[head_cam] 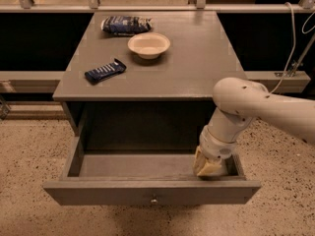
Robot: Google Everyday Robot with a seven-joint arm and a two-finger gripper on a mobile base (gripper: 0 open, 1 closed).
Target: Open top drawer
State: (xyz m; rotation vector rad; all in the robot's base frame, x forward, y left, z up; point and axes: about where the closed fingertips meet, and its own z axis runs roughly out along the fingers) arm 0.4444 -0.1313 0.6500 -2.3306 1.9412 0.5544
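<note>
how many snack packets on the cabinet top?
2: bag at the back, near the bowl; bar front-left. Top visible except the front right corner. Tool is inside the open top drawer, right end.

Looks like a lab: speckled floor [29,151], metal rails [147,8]; jaws inside the open top drawer [98,193].

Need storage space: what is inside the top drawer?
Only the gripper, at the top drawer's right front corner; the visible floor is bare. The front panel hides the nearest strip.
</note>
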